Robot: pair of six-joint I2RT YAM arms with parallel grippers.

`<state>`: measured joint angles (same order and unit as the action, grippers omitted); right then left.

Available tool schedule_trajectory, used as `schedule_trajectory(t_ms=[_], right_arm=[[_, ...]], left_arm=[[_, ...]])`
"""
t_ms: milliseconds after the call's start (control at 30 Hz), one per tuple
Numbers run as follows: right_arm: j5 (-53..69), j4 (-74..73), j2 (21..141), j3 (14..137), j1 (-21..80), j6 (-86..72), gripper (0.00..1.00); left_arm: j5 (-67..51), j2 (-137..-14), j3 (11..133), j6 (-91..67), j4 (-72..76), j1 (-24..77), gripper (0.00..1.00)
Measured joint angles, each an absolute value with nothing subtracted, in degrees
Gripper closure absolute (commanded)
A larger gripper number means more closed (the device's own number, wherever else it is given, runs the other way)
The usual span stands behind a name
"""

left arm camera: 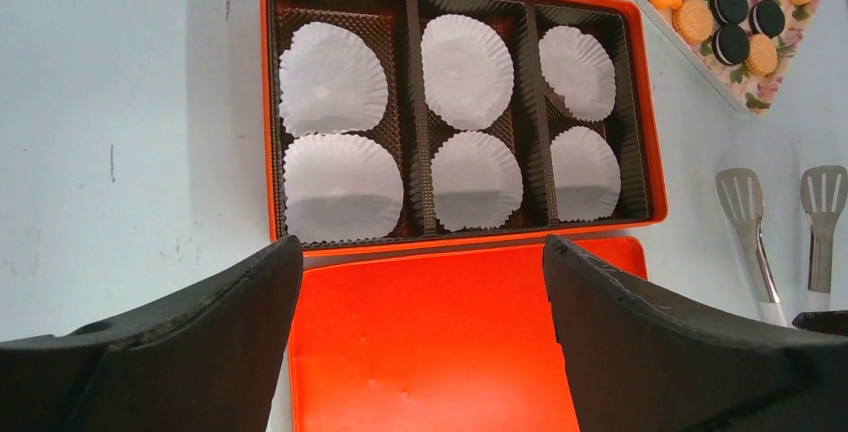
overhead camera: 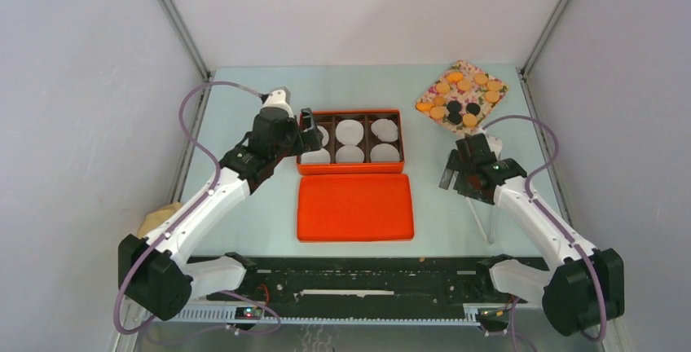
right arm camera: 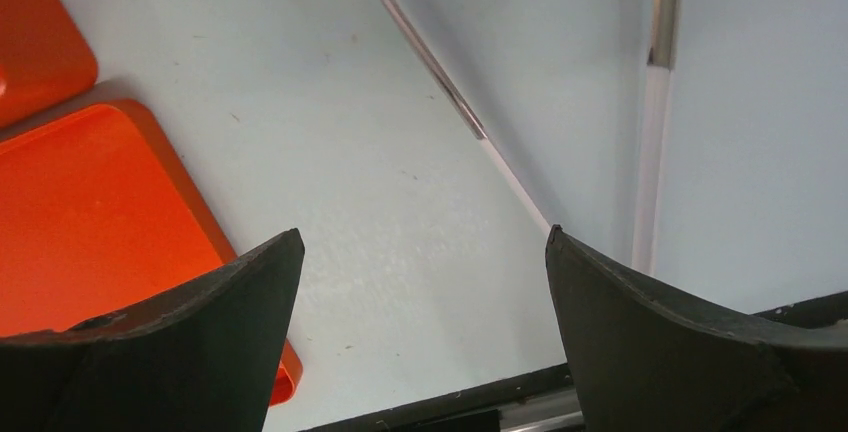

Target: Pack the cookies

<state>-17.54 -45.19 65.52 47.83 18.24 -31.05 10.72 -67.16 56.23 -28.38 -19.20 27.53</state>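
A pale blue-green table point(overhead camera: 358, 87) fills a small booth. Plain whitish panels close it in: a back wall point(overhead camera: 358, 10) along the far edge, a left wall point(overhead camera: 73, 107) and a right wall point(overhead camera: 627, 107) along the side edges. Metal posts point(overhead camera: 175, 18) rise from both far corners. The light is soft and even. Faint scuffs mark the tabletop.

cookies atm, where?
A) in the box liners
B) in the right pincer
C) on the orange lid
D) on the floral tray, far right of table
D: the cookies sit on the floral tray at the far right, while the six white liners in the box hold nothing.
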Motion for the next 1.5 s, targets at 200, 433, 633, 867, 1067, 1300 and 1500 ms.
schedule_trajectory(t_ms=[200,433,633,867,1067,1300,1500], right_arm=[[-14.5,-44.4,64.7,44.5,14.1,-32.4,0.00],[-12.1,-39.5,73.3,44.4,11.0,-32.1,0.09],[-10.8,-35.8,79.0,43.9,9.7,-31.2,0.20],[-8.2,-32.7,80.9,43.9,8.1,-30.3,0.34],[-6.0,-30.9,83.0,43.9,8.0,-29.8,0.47],[-6.3,-31.6,87.5,47.8,9.4,-29.3,0.80],[-6.4,-32.6,93.6,55.9,11.6,-28.6,0.86]], left_arm=[[9.7,-67.1,54.8,-28.6,-18.1,27.6,0.06],[9.0,-67.1,53.8,-29.1,-17.6,27.9,0.06],[8.8,-67.2,53.4,-29.1,-17.4,27.9,0.06],[8.8,-68.3,53.4,-29.1,-17.2,28.0,0.07],[8.7,-69.6,53.4,-29.1,-17.2,28.0,0.07],[8.6,-69.7,53.4,-29.1,-17.3,28.0,0.07],[8.7,-69.7,53.4,-29.1,-17.3,28.0,0.07]])
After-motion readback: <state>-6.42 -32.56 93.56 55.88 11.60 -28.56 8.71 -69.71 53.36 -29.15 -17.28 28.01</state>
